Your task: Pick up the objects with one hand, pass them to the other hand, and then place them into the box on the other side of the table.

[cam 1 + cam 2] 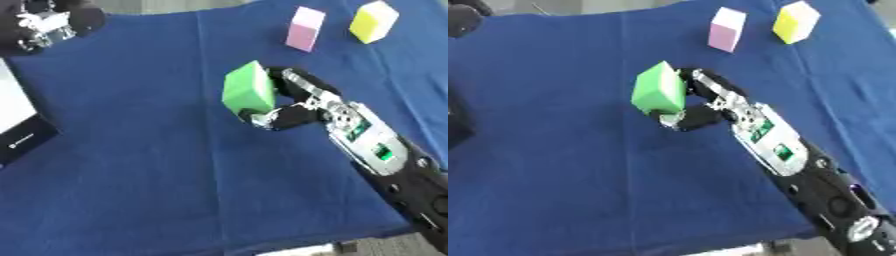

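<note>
One block lifted, two waiting

One green block (249, 89) sat pinched between the fingers and thumb of the right robot hand (302, 102), raised over the middle of the blue table (131, 165), its long axis near upright and tilted slightly. The left robot hand (48, 27) hovered well to the block's far left, its fingers unclear. Beyond the green block stood a pink block (305, 28) and a yellow block (374, 21), both upright.

Two blocks (305, 28) (374, 21) side by side far right, third block (248, 89) nearer, seemingly mid-table (131, 175)
</note>
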Controlling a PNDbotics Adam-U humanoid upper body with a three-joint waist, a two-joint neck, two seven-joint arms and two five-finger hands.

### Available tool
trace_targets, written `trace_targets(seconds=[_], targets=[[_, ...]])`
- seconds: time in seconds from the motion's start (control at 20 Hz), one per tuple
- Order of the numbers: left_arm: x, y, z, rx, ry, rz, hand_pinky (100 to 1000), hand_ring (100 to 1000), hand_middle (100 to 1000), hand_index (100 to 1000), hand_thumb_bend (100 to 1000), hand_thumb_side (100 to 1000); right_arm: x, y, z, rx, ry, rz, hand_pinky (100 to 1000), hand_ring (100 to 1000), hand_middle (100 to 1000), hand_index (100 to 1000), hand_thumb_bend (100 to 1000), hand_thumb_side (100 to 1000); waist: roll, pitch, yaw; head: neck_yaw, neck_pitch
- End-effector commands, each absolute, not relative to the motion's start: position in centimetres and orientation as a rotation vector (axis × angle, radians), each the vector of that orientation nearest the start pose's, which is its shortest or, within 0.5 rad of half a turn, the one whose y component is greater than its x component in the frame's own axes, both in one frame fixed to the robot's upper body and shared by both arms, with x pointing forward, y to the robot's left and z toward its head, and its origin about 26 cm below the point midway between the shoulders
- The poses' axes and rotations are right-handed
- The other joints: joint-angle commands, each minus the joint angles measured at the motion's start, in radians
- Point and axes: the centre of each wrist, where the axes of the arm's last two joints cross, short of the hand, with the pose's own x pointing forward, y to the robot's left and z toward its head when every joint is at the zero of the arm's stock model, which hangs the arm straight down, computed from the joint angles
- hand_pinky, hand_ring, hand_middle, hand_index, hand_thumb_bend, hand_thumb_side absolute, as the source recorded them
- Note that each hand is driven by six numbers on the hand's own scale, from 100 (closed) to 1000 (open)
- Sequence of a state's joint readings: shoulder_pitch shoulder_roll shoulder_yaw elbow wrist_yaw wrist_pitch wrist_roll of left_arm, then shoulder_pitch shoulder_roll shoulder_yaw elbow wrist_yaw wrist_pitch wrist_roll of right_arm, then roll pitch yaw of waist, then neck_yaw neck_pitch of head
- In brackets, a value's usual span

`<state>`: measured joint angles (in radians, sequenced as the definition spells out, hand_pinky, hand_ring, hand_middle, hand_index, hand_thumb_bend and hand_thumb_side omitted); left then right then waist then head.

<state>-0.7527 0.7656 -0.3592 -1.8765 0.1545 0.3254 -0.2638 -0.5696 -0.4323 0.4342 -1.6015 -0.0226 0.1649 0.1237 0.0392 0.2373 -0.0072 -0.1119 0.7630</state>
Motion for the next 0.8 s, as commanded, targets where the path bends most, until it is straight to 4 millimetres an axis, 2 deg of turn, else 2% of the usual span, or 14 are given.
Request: trace_targets(seconds=[0.05,0.25,0.3,0.5,0.8], targets=[[31.9,21.6,31.3,0.206,-1.859,-1.283,757,709,719,866,597,579,36.3,-17.5,16.3,0.042,-1.807,0.956,793,669,499,535,121,152,0.006,-0.042,-0.001,0.007,0.004],[31.5,20.5,31.7,0.213,-1.819,-1.36,759,715,721,865,587,572,36.1,-16.9,16.3,0.074,-1.818,0.951,791,667,497,531,147,156,0.007,-0.046,0.0,0.01,0.005],[31.4,20.2,31.8,0.215,-1.807,-1.378,759,716,724,865,585,572,36.0,-16.8,16.3,0.079,-1.823,0.946,791,666,496,531,121,144,0.008,-0.046,0.001,0.011,0.005],[31.0,19.0,32.2,0.227,-1.762,-1.456,764,726,733,867,575,570,35.8,-16.2,16.5,0.097,-1.842,0.941,788,665,495,531,122,141,0.01,-0.048,0.003,0.009,0.006],[31.4,17.4,32.3,0.238,-1.668,-1.557,771,738,744,868,564,572,35.5,-15.2,16.6,0.12,-1.855,0.952,788,667,496,531,122,138,0.015,-0.049,0.007,0.005,0.006]])
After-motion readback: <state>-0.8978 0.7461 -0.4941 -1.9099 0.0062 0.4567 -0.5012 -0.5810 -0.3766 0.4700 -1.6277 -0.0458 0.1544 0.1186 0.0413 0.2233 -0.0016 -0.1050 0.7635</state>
